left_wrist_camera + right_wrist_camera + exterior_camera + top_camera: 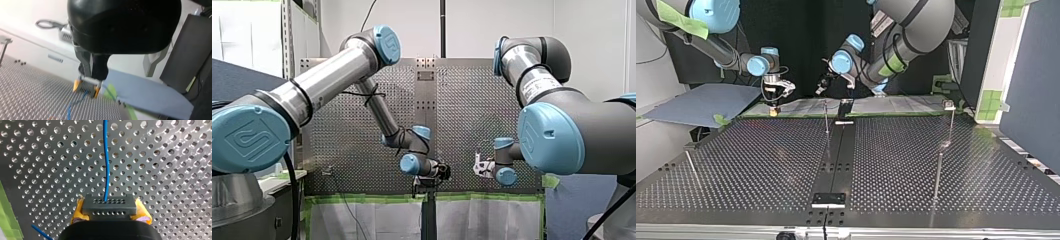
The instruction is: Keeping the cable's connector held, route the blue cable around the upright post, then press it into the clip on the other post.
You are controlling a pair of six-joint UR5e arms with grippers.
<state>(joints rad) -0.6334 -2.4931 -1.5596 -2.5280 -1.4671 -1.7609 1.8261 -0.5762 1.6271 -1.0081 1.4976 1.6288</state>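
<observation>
My right gripper (110, 211) clamped on the connector (109, 203)
Yellow pads (78, 212) are squeezed shut on that dark block, and the blue cable (107, 170) runs out of it, ahead over the perforated table (162, 170). My left gripper (823, 86): honestly can't tell if it's open or shut.

Behind perforated table (352, 140), white wall (592, 30); green tape (362, 198) along edge; perhaps grey board (701, 102).

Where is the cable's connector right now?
The dark grey rectangular connector sits clamped between my right tool's yellow pads, near the perforated table's far edge at the top view's left.
</observation>
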